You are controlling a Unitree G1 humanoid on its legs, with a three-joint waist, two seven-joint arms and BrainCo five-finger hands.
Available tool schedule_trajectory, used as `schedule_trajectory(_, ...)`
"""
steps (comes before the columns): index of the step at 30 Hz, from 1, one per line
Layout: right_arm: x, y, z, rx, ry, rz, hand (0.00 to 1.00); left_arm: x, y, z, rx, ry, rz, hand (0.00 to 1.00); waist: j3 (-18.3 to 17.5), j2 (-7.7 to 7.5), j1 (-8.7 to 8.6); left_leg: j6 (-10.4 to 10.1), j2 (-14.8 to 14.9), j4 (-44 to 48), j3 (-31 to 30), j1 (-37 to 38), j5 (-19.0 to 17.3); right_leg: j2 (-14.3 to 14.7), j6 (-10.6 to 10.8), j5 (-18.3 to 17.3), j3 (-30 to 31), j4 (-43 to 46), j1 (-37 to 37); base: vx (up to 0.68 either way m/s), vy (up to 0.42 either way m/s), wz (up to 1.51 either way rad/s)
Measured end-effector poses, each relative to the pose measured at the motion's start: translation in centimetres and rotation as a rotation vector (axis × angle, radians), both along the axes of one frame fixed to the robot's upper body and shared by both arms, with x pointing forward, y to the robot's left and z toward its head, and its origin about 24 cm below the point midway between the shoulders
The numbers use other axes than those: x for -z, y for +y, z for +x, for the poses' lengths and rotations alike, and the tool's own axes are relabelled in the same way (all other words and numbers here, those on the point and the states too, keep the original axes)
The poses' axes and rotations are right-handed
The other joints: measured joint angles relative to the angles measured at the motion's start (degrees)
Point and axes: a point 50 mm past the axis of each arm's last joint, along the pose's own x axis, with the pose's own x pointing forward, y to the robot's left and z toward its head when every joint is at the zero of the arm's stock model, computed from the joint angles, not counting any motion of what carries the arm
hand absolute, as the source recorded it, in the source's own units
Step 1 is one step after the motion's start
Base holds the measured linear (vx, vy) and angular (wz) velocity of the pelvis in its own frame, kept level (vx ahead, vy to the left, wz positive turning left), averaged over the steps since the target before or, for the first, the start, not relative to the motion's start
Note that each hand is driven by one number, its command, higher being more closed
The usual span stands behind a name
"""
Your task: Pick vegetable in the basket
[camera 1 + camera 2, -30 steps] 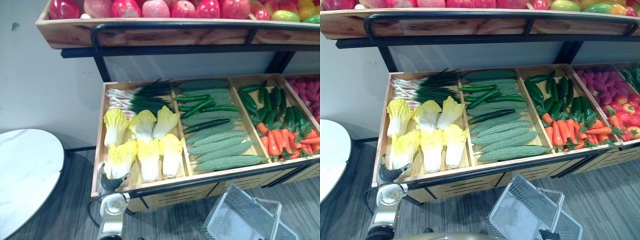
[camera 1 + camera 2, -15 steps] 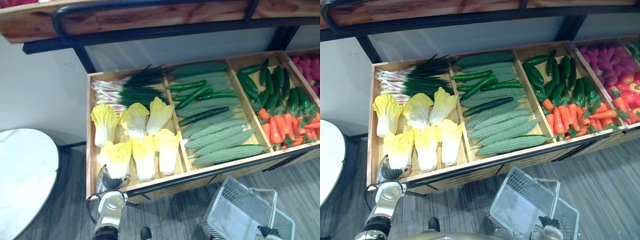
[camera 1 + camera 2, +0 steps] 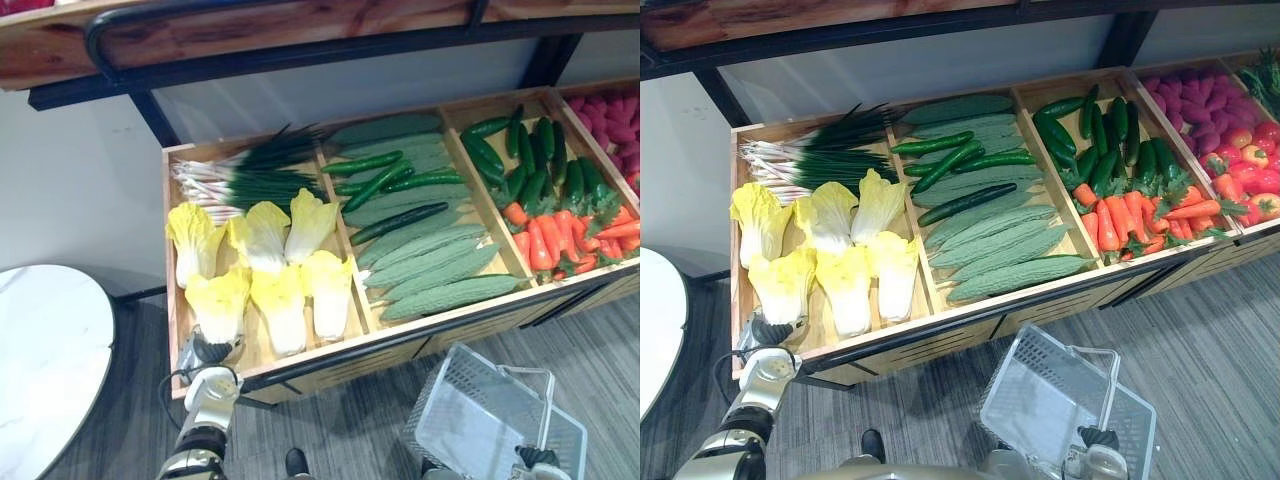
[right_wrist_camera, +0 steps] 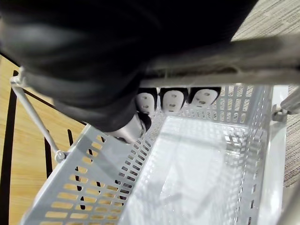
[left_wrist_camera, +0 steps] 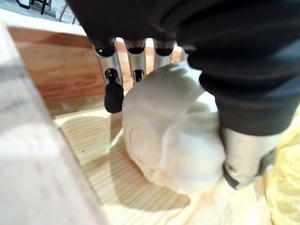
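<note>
Looking steeply down from the head on crate and basket, shared by both eye views; very close from the left wrist on a cabbage, from the right wrist into the basket.

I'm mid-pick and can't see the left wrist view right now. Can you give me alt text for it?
The left hand grips the white base of a napa cabbage, fingers on one side and thumb on the other. The cabbage rests on the bare wooden floor of the crate, close to its side wall, with a yellow leaf beside the thumb.
</note>
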Motion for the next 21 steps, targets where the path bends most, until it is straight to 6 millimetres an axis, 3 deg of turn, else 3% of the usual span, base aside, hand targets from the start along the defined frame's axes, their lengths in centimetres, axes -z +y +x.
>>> schedule_trajectory(6,0.0,0.0,0.0,-0.001,0.003,0.005,1.00,0.2,-0.3,-0.1,-0.004,-0.018,-0.027,1.00,0.04,0.07,-0.08,0.00,-0.10,0.04,-1.20,0.39,0.00,0.01,-0.18,0.14,-1.35,-0.94,1.89,0.04,-0.005,0.10)
schedule_trajectory(11,0.4,0.1,-1.1,0.032,0.027,0.021,1.00,-0.6,-1.5,-0.3,-0.075,-0.138,-0.128,1.00,0.57,-0.80,-0.27,0.01,-0.40,-0.19,-2.88,0.34,0.00,-0.24,-0.27,0.09,-3.04,-1.56,3.17,0.00,-0.002,0.15)
schedule_trajectory(15,0.5,0.1,-1.5,0.037,0.035,0.021,1.00,-1.9,-2.1,-0.9,-0.069,-0.224,-0.123,1.00,1.58,-2.95,-0.16,0.02,-0.57,0.02,-3.80,0.14,0.01,-0.31,-0.53,-0.06,-3.66,-1.73,3.97,0.03,-0.003,0.12)
schedule_trajectory(21,0.5,0.1,-1.5,0.035,0.032,0.019,1.00,-3.4,-3.1,-0.8,-0.065,-0.323,-0.130,1.00,1.48,-2.75,-0.22,0.07,-0.58,0.14,-4.98,0.32,0.05,-0.25,-0.57,-0.08,-4.10,-1.63,4.82,0.02,-0.008,0.09)
